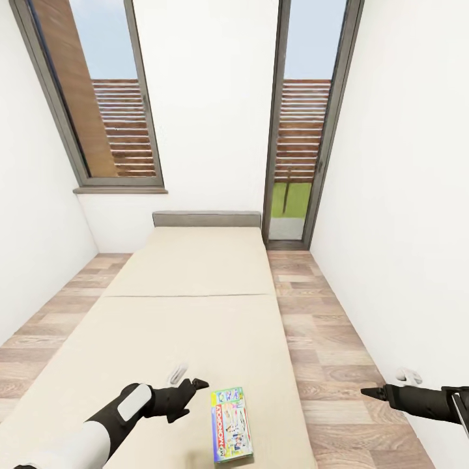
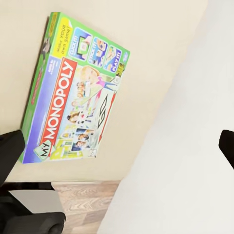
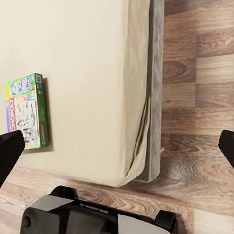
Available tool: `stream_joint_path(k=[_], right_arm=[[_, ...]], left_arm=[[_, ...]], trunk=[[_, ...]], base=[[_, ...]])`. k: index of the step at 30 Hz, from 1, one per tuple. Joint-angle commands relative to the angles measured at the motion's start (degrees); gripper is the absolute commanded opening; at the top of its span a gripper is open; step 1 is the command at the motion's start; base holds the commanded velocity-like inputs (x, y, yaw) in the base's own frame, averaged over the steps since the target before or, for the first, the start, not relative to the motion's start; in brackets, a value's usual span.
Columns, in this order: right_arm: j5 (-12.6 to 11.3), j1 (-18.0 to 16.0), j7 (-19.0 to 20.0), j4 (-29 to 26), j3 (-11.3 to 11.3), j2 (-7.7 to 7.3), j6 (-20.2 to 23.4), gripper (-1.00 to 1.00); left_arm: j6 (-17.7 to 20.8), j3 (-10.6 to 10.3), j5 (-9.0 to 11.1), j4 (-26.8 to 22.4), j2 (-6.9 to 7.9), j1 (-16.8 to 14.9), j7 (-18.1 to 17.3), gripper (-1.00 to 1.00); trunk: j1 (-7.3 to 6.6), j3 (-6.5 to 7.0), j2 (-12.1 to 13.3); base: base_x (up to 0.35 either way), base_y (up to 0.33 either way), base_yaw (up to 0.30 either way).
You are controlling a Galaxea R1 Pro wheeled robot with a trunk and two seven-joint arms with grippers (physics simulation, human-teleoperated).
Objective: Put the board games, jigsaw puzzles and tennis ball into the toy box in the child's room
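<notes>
One board game (image 1: 231, 423), a flat box printed MY MONOPOLY with a green and blue border, lies flat on the beige mattress of the bed (image 1: 195, 286) near its front right corner. It also appears in the left wrist view (image 2: 73, 97) and the right wrist view (image 3: 25, 111). My left gripper (image 1: 189, 379) hovers open just left of the box, above the mattress, with its fingers wide apart (image 2: 117, 148). Off the bed's right side, my right gripper (image 1: 385, 384) is open over the wood floor and holds nothing (image 3: 117, 148).
The grey headboard (image 1: 206, 219) stands against the far wall between two tall windows (image 1: 111, 98). The grey bed frame (image 3: 157, 73) borders a strip of plank floor (image 1: 326, 339) beside the right wall (image 1: 404, 195). My dark base (image 3: 97, 214) stands at the bed's foot.
</notes>
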Motion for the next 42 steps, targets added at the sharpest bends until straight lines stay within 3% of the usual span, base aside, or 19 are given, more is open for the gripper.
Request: stream_joint_path(k=[1, 38, 42], right_arm=[[0.4, -0.1, 0.4, -0.1, -0.3, 0.05, 0.4, 1.00], [0.5, -0.1, 0.5, 0.0, -0.3, 0.03, 0.4, 1.00], [0.6, -0.4, 0.6, 1.7, 1.4, -0.02, 0.3, 1.00]], left_arm=[[0.1, -0.2, 0.0, 0.0, 0.03, 0.0, -0.2, 1.00], [0.0, -0.2, -0.1, 0.0, 0.08, 0.0, 0.1, 1.00], [0.0, -0.3, -0.1, 0.0, 0.03, 0.0, 0.1, 1.00]], trunk=[[0.23, -0.25, -0.5], [8.36, -6.89, -15.3], [9.24, -7.61, -16.9]], base=[[0.000, 0.000, 0.000], [0.000, 0.000, 0.000], [0.000, 0.000, 0.000]])
